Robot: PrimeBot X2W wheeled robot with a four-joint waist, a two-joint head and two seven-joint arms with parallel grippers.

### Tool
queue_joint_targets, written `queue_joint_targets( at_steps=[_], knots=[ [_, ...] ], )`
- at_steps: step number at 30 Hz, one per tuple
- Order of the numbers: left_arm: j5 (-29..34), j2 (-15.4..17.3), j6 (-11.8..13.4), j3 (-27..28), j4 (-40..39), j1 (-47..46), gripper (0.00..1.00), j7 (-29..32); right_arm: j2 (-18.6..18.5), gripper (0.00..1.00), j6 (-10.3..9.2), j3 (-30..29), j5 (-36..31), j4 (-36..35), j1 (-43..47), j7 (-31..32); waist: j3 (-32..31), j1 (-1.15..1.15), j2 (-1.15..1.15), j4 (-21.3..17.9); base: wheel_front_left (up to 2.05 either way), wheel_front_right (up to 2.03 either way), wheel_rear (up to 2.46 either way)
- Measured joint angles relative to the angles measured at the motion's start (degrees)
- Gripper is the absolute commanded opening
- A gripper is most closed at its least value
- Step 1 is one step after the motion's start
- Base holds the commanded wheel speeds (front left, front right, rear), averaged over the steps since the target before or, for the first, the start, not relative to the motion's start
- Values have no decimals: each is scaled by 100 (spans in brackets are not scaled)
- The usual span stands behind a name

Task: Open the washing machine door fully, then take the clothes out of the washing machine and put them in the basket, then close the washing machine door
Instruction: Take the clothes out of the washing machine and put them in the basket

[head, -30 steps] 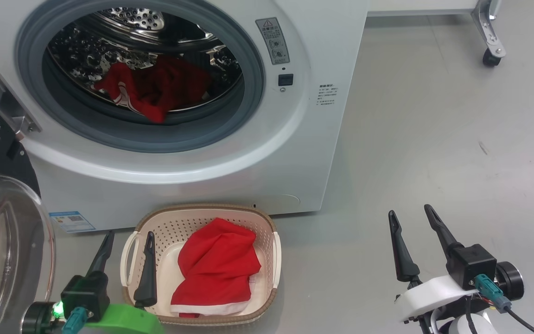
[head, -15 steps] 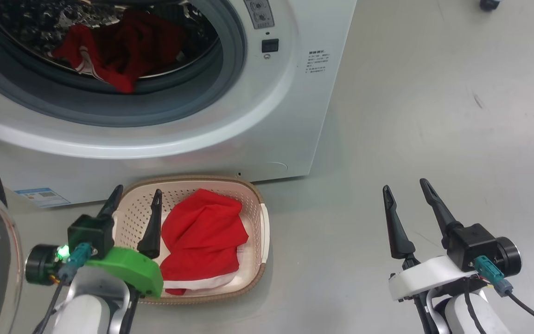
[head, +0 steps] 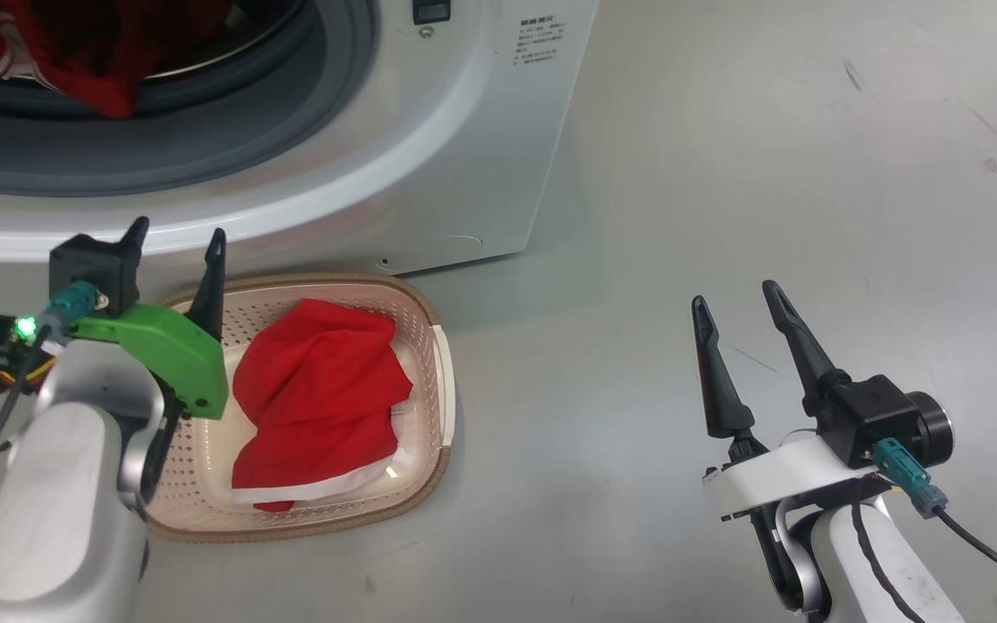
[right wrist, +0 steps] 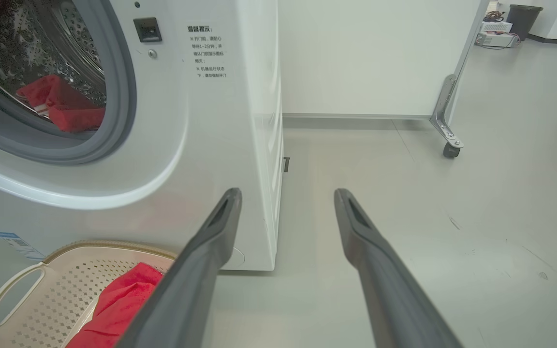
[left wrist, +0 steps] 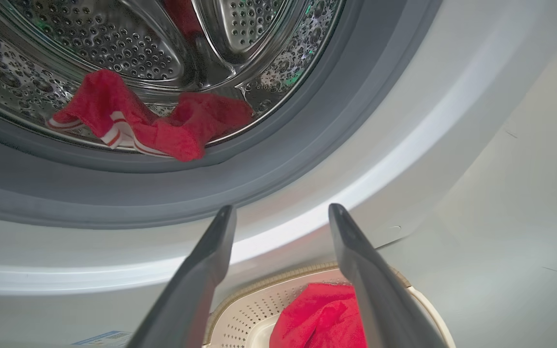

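Washing machine (head: 464, 130) with its opening uncovered; red clothes (left wrist: 162, 130) lie in its drum (left wrist: 114, 48). Basket (head: 291, 284) sits on the floor (head: 723, 173) just in front of the machine, holding a red garment (head: 317, 389). Left gripper (head: 176, 234), fingers spread and empty, hangs before the machine's front. Right gripper (head: 733, 295), likewise spread and empty, stands off the machine's right corner.

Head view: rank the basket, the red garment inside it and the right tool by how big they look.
1. basket, clearly the largest.
2. red garment and right tool look about alike; the tool sits nearer the camera, so I leave them unranked.
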Motion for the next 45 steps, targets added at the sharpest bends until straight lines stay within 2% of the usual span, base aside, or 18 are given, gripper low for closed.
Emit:
queue_joint_targets(
  at_steps=[14,27,36,40,42,43,44,45],
  knots=[
    [108,641,-121,232,661,-1497,100,784,62,100,48,174,146,232,-376,-145,664,0,0,-578,0,0,0],
    [453,1552,-193,363,1254,-2467,100,1814,104,100,65,343,405,458,-600,-201,1061,1,0,-1080,0,0,0],
    [500,1711,-249,337,1430,-2902,100,2176,114,100,57,376,517,508,-752,-205,1292,1,0,-1309,0,0,0],
    [500,1885,-274,383,1570,-3059,100,2427,121,100,40,379,619,504,-851,-224,1392,0,0,-1380,0,0,0],
    [458,1907,-275,446,1650,-3134,91,2544,122,100,37,379,660,497,-881,-247,1442,0,0,-1401,0,0,0],
    [432,1915,-275,454,1683,-3153,47,2626,123,100,34,376,684,476,-893,-247,1462,0,0,-1408,0,0,0],
    [425,1917,-275,470,1718,-3157,31,2662,124,100,34,374,720,460,-903,-248,1481,0,0,-1414,0,0,0],
    [425,1920,-275,489,1753,-3157,24,2674,125,100,33,374,749,456,-909,-248,1492,0,0,-1419,0,0,0]
  ],
)
